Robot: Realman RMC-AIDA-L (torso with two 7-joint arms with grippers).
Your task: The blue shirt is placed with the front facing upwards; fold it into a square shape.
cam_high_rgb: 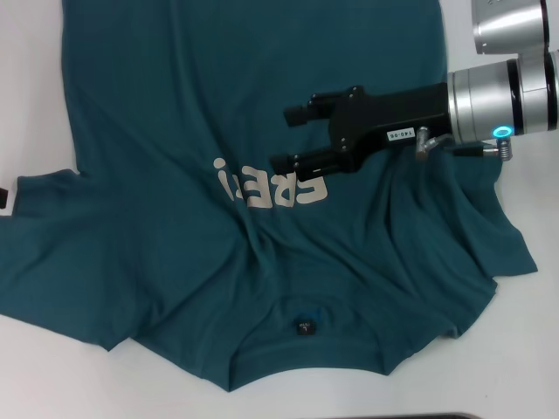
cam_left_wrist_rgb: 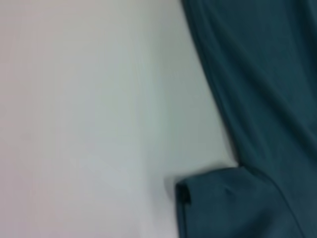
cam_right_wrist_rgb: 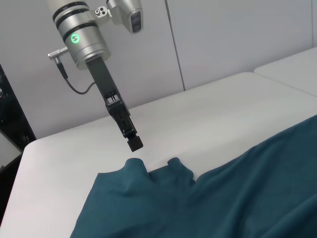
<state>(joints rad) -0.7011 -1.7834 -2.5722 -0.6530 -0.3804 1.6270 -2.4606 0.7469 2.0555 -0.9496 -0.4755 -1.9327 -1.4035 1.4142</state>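
1. White table [cam_high_rgb: 524, 367]: the work surface, bare along the near edge and at the far right corner in the head view; the right wrist view shows its pale top running back to a grey wall
2. Blue shirt [cam_high_rgb: 175, 175]: a large dark teal t-shirt spread front up over most of the table, wrinkled across the chest and bunched on the robot's right side. The collar lies nearest the robot and the body runs away from it. One short sleeve lies flat toward the left edge; the other is rumpled at the right
3. Right arm [cam_high_rgb: 507, 96]: silver links with a blue-lit ring enter from the right of the head view and reach leftward, roughly level, over the shirt's chest
4. Left arm [cam_right_wrist_rgb: 81, 34]: seen only in the right wrist view, a silver wrist with a green-lit ring pointing steeply down toward the sleeve edge
5. Right gripper [cam_high_rgb: 290, 138]: black, held above the fabric just beyond the lettering; its two fingers stand clearly apart and hold nothing
6. Left gripper [cam_right_wrist_rgb: 133, 142]: black, its tip hangs just above a raised fold at the sleeve edge; whether its jaws are parted or together cannot be told
7. Cream lettering [cam_high_rgb: 271, 188]: block letters on the chest, upside down to the robot
8. Black neck label [cam_high_rgb: 305, 326]: small tag inside the collar
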